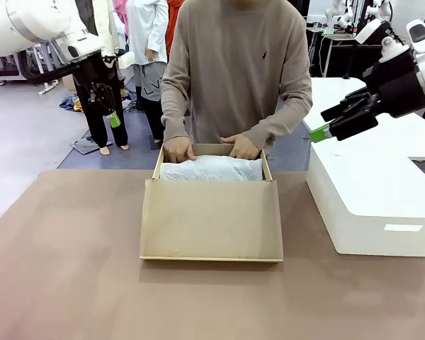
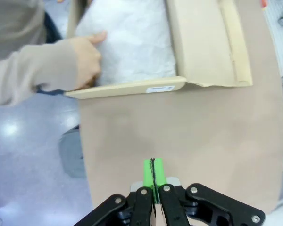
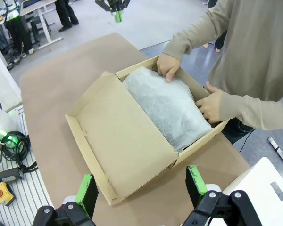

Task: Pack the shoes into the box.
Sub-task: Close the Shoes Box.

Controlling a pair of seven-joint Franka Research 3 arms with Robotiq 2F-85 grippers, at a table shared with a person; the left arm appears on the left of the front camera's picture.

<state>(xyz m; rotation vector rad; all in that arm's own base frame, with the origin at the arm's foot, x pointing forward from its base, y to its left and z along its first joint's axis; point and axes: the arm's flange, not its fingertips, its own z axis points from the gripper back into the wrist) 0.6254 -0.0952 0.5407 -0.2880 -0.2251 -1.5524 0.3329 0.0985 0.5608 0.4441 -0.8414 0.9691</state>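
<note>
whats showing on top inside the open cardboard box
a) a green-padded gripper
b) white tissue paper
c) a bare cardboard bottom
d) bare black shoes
b: white tissue paper covers the inside of the box, and a person's hand rests on its far end.

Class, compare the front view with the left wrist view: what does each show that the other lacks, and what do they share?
Front view: a white block beside the box, and the open right gripper, raised. Left wrist view: a white label on the box's end wall. Shared: the box's tissue paper, a person's hand on it, and the shut left gripper.
</note>
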